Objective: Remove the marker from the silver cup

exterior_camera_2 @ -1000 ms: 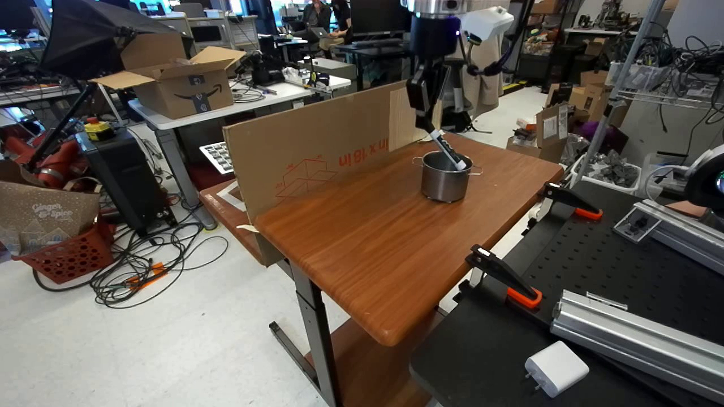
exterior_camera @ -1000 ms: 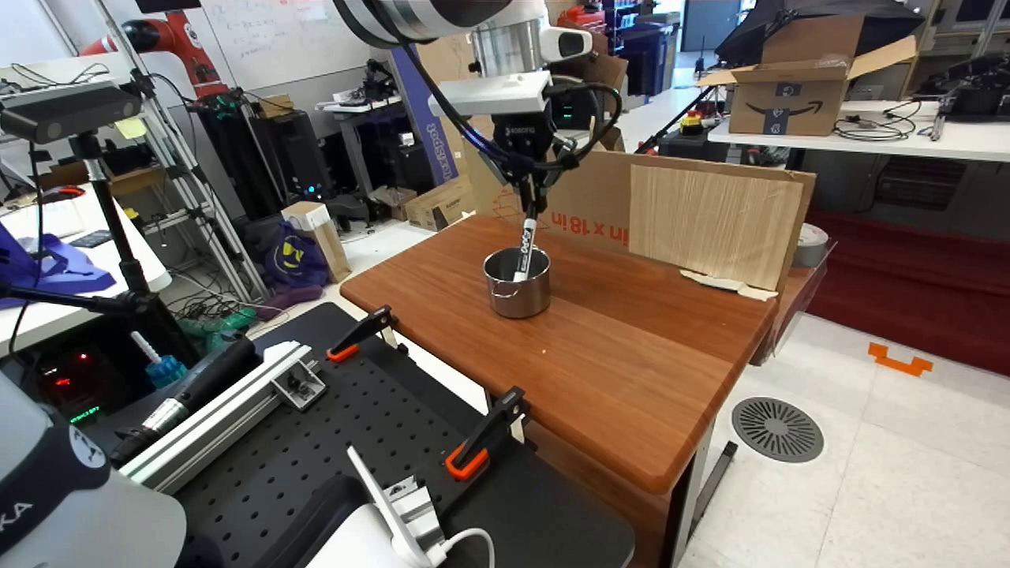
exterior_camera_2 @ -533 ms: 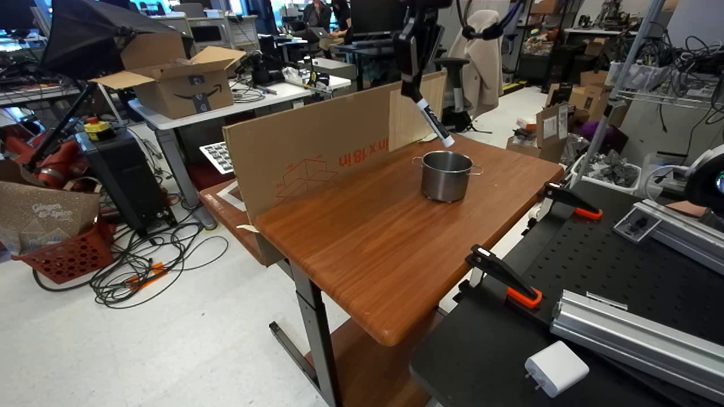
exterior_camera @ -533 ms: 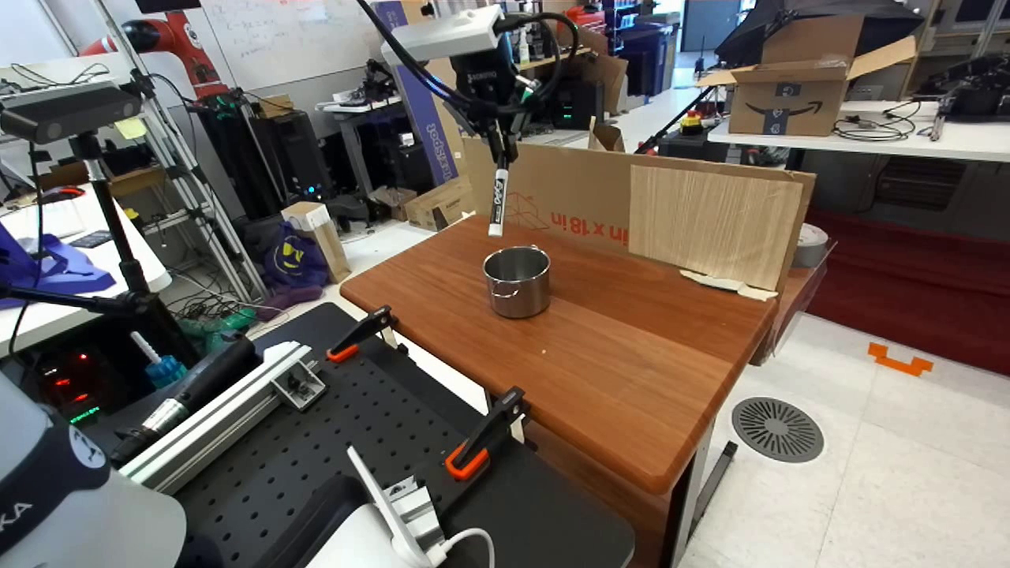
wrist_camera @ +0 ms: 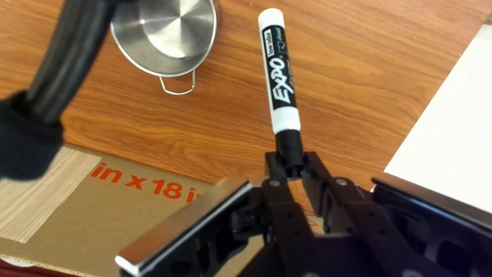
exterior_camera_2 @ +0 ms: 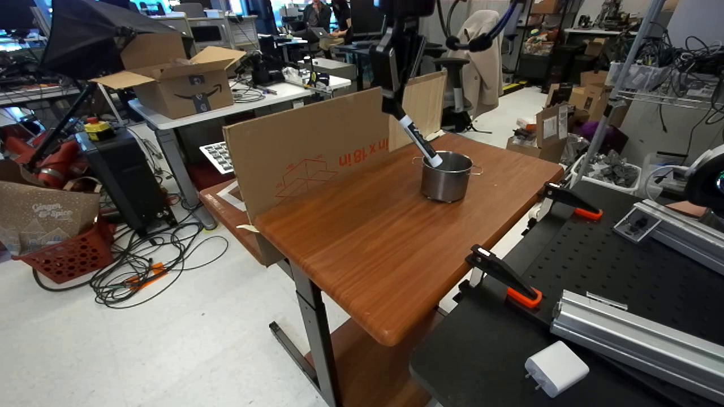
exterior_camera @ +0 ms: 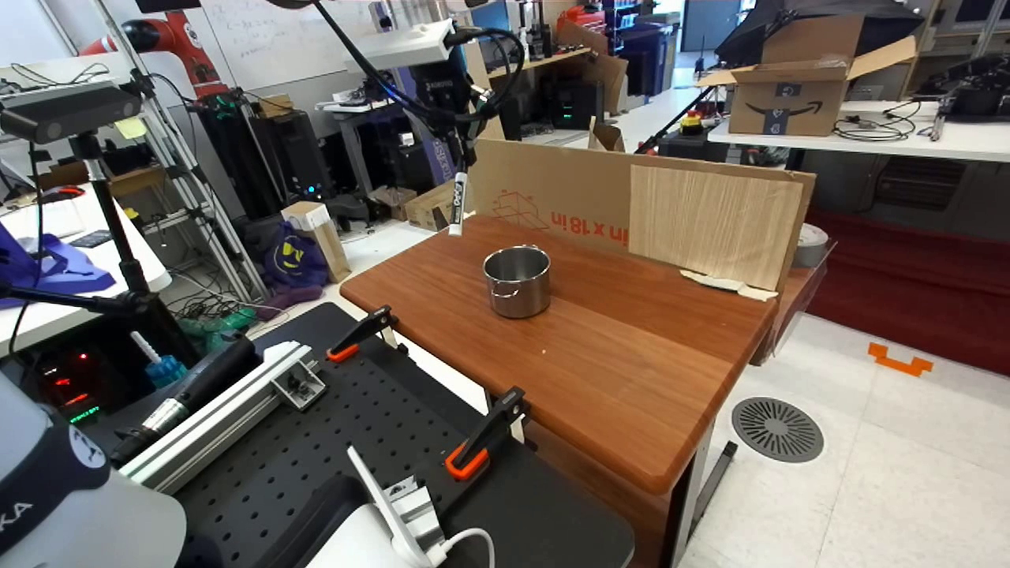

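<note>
EXPO marker [wrist_camera: 280, 77] pinched in gripper [wrist_camera: 291, 165], silver cup [wrist_camera: 167, 65] apart, wooden tabletop [wrist_camera: 365, 77]

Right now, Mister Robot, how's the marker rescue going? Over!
Pincer shut on marker. It's midair, outside the silver cup. Nothing seen in its way.

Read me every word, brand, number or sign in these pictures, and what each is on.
"EXPO": black-and-white cylindrical marker
"low odor": marker
"chisel": marker
"in x 18 in": flat brown cardboard panel
"Ginger & Spice": tan printed package
"KA", cut off: rounded white casing
Smile-shaped arrow: open brown cardboard box
Too small or blurred: finer marker print; lettering on black two-fingered hand, whiteboard, purple panel.
</note>
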Robot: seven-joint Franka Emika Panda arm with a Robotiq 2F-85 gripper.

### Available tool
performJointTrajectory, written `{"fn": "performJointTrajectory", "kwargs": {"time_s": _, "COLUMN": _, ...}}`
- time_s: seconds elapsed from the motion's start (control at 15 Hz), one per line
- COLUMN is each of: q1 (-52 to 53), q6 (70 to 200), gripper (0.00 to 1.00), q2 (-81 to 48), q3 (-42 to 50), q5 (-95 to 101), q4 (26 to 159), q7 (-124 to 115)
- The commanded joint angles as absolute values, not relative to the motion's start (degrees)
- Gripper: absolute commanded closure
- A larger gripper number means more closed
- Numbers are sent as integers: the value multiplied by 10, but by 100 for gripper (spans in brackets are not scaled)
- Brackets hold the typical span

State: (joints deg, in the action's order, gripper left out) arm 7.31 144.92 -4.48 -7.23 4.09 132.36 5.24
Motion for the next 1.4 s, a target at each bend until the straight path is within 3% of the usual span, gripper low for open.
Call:
{"fn": "performJointTrajectory", "kwargs": {"time_s": 0.0, "q1": 77, "q6": 1454, "gripper": 95, "q2": -74, "q3": -76, "q5": 42, "q4": 1313, "q7": 48}}
{"fn": "performJointTrajectory", "kwargs": {"time_s": 1.33, "q1": 105, "q6": 1427, "gripper": 95, "q2": -331, "q3": -64, "q5": 49, "q4": 1123, "q7": 14}}
